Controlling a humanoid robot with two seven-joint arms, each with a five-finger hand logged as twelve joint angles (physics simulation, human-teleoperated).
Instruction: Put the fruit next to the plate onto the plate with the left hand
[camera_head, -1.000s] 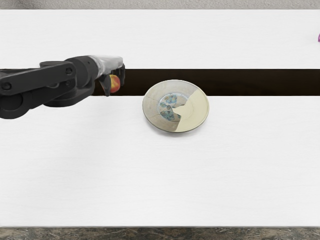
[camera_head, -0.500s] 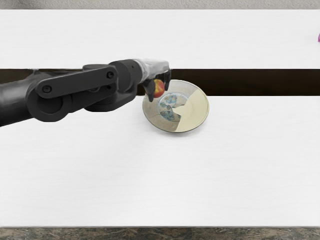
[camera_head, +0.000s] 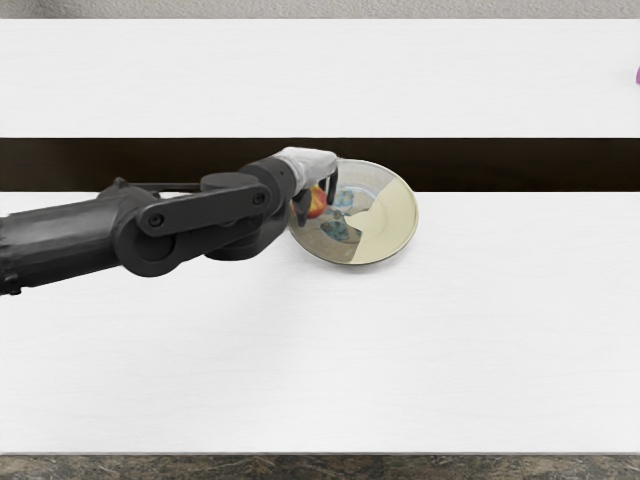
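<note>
My fingers (camera_head: 331, 186) are curled down around the fruit (camera_head: 316, 204), dark tips on either side of it, so my left hand (camera_head: 311, 178) is clamped on it. The fruit is small and round, mostly red with an orange-yellow patch, and only part of it shows between my fingers. It sits over the left part of the plate (camera_head: 398, 216), inside the rim; I cannot tell whether it touches the plate or hangs just above it.

The plate is round and shallow, just above the middle of the frame. Its right side is plain cream, while its centre carries a grey-blue pattern.

Behind my hand, a pale wrist joins my dark arm (camera_head: 150, 226), which runs off to the left edge of the frame. Under it all lies the white table (camera_head: 400, 350), crossed by a dark band (camera_head: 500, 165) that passes behind the plate's upper edge. A bit of something purple (camera_head: 637, 75) peeks in at the upper right edge, well apart from the plate.
</note>
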